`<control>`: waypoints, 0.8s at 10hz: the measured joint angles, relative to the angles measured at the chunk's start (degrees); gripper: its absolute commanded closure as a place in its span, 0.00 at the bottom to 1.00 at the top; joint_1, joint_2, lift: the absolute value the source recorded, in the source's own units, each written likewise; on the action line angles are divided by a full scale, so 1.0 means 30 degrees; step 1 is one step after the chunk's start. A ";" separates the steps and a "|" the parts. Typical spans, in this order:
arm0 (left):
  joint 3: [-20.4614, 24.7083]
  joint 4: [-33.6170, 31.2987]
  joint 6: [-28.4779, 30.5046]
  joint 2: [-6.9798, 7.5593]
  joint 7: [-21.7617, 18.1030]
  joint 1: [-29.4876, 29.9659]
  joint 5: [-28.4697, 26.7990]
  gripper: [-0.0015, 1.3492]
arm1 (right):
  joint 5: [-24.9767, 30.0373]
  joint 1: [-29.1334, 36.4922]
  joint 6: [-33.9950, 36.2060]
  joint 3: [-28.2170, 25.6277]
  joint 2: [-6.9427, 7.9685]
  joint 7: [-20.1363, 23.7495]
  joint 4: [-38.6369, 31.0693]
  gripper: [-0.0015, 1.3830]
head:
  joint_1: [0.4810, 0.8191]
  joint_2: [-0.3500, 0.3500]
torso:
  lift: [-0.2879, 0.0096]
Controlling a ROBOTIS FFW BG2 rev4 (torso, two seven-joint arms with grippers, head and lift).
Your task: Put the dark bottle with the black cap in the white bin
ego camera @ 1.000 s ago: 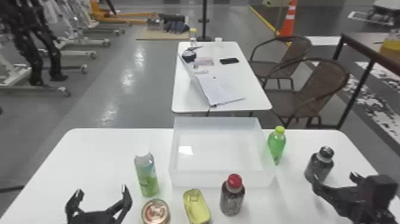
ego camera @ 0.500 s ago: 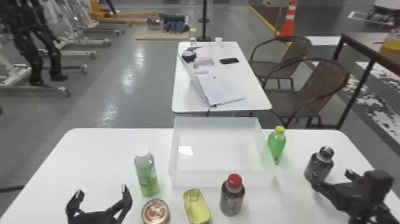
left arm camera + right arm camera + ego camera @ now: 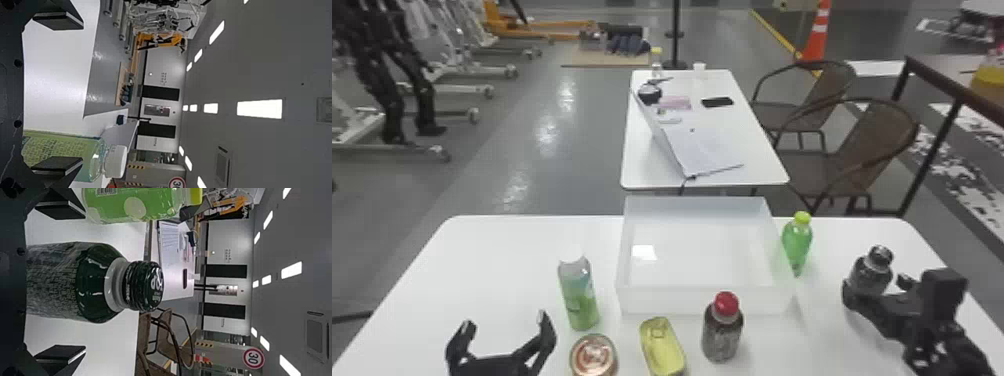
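Observation:
Around the dark bottle with the black cap (image 3: 870, 274), at the table's right side, my right gripper (image 3: 876, 291) stands open, one finger on each side. In the right wrist view the upright bottle (image 3: 94, 282) lies between the spread fingers of the right gripper (image 3: 60, 282), with a gap on both sides. The white bin (image 3: 704, 301) sits at the table's far middle and holds nothing. My left gripper (image 3: 504, 327) is parked open at the near left; in the left wrist view, the left gripper (image 3: 58, 94) has nothing gripped.
A green bottle (image 3: 797, 242) stands between the bin and the dark bottle. Before the bin are a red-capped bottle (image 3: 723, 330), a yellow tin (image 3: 662, 346) and a round can (image 3: 594, 356). A white-capped green bottle (image 3: 578, 292) stands left of the bin.
My right gripper has moved left and forward, bringing its open fingers around the dark bottle. The left arm and the bottles have kept their places.

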 measured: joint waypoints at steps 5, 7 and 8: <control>-0.0192 0.0305 -0.0218 0.0000 0.0000 -0.0199 0.0166 0.07 | 0.0602 -0.1051 0.0546 0.0304 -0.0127 0.0093 0.0238 0.71 | 0.20 0.50 | 0.63; -0.0211 0.0341 -0.0254 0.0000 0.0000 -0.0211 0.0175 0.07 | 0.0329 -0.1022 0.0542 0.0304 -0.0197 0.0126 0.0337 0.75 | 0.20 0.50 | 0.63; -0.0219 0.0367 -0.0292 0.0000 0.0000 -0.0227 0.0178 0.07 | 0.0258 -0.0957 0.0529 0.0303 -0.0201 0.0125 0.0337 0.75 | 0.20 0.50 | 0.63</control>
